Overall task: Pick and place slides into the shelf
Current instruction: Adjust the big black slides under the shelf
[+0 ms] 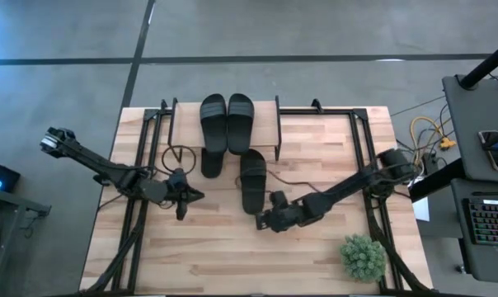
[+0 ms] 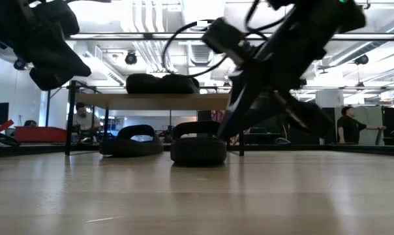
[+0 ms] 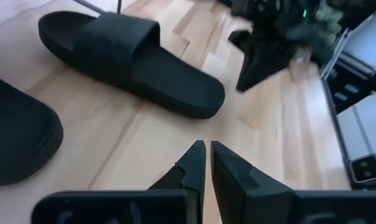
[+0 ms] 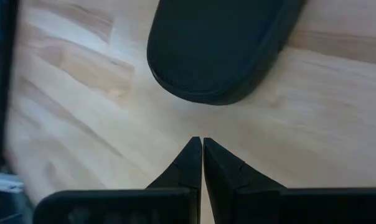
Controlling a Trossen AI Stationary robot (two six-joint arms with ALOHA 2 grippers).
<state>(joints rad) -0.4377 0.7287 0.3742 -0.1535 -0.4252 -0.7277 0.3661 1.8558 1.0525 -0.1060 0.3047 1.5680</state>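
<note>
Left claw [image 1: 201, 195] sat clenched and empty over the wooden surface [image 1: 216, 256], left of centre, tips pointing toward the middle. Shelf [image 1: 183, 124] stood at the far edge with two slides [image 1: 226, 121] side by side on its plank top. Third slide [image 1: 211, 161] lay under the shelf's front edge, half out onto the surface. Fourth slide [image 1: 253, 181] lay flat on the surface just right of it. Right claw [image 1: 260, 221] was clenched, holding nothing, tips just beside that slide's near end.
</note>
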